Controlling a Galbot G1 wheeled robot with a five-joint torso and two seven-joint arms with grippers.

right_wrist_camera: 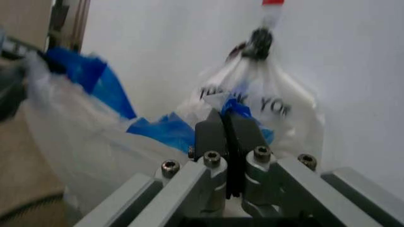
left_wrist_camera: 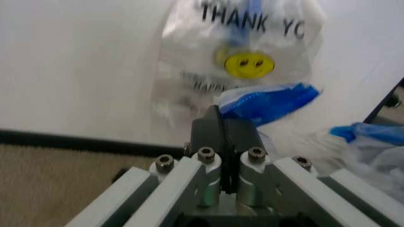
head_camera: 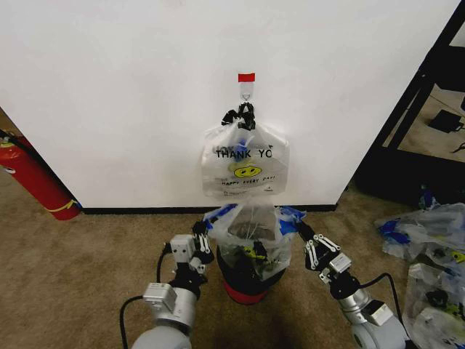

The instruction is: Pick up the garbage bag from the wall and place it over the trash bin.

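Apparently crinkly translucent garbage bag [head_camera: 251,233] over wire-mesh trash bin [head_camera: 247,280].

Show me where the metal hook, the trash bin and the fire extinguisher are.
metal hook [head_camera: 247,91], head view, its plate under the red tape
trash bin [head_camera: 245,292], head view, its red base
fire extinguisher [head_camera: 33,178], head view, its red body
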